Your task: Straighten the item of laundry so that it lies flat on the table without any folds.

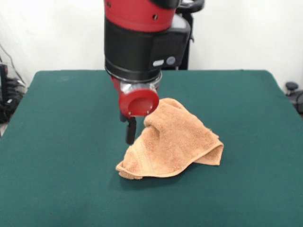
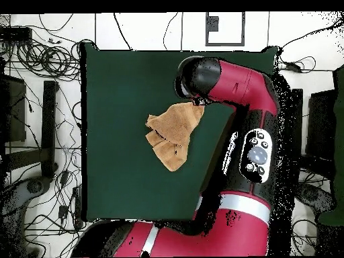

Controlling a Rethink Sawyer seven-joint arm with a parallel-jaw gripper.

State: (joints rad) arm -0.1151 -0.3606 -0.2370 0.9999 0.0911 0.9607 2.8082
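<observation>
The orange-tan towel [image 1: 173, 142] lies crumpled just beside my gripper [image 1: 130, 132]; I cannot tell if its fingers are apart.

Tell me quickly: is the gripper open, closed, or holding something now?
Gripper: cannot be told; it hangs beside the raised towel.

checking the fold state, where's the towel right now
In the front view the towel lies bunched near the middle of the table, just right of the pincer.
</observation>
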